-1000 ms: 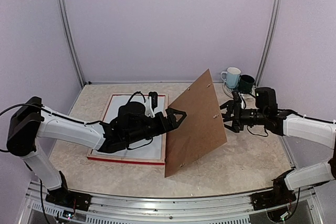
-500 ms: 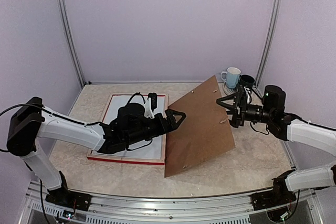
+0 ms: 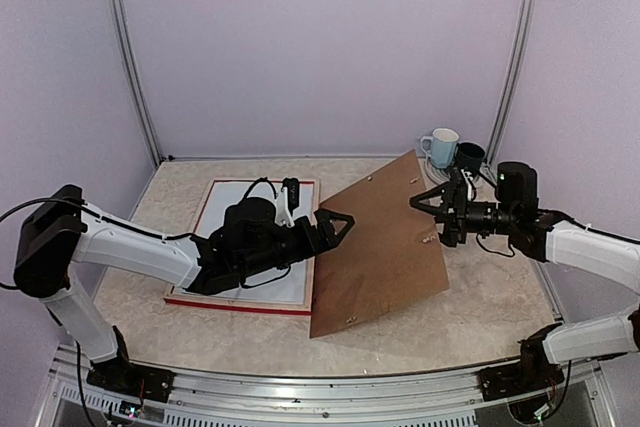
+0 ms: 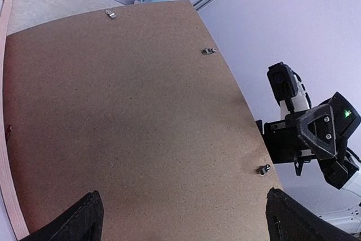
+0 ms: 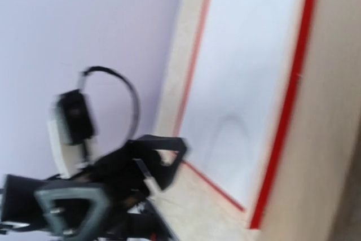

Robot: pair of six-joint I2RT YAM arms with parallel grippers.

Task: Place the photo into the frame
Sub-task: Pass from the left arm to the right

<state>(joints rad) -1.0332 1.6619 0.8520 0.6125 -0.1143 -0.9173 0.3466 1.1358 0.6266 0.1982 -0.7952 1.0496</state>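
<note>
The frame (image 3: pixel 238 302) lies flat at the table's centre left, with a red outer edge and pale wood (image 4: pixel 4 83) showing. Inside it lies a white sheet (image 3: pixel 290 282), which looks like the photo's white back; its picture side is hidden. A brown backing board (image 3: pixel 380 247) stands tilted to the frame's right, its lower edge on the table. My left gripper (image 3: pixel 337 222) is open at the board's upper left edge, and the board (image 4: pixel 141 111) fills the left wrist view. My right gripper (image 3: pixel 432 219) is open at the board's right edge. The right wrist view is blurred and shows the frame (image 5: pixel 282 117).
A pale blue mug (image 3: pixel 438 145) and a dark green mug (image 3: pixel 468 157) stand at the back right corner, just behind my right gripper. Metal turn clips (image 4: pixel 208 51) stick out of the board. Purple walls close in the table on three sides.
The board has tipped further over to the right and lies lower than before. My right gripper has stayed at the board's right edge. The left arm has stayed put.
</note>
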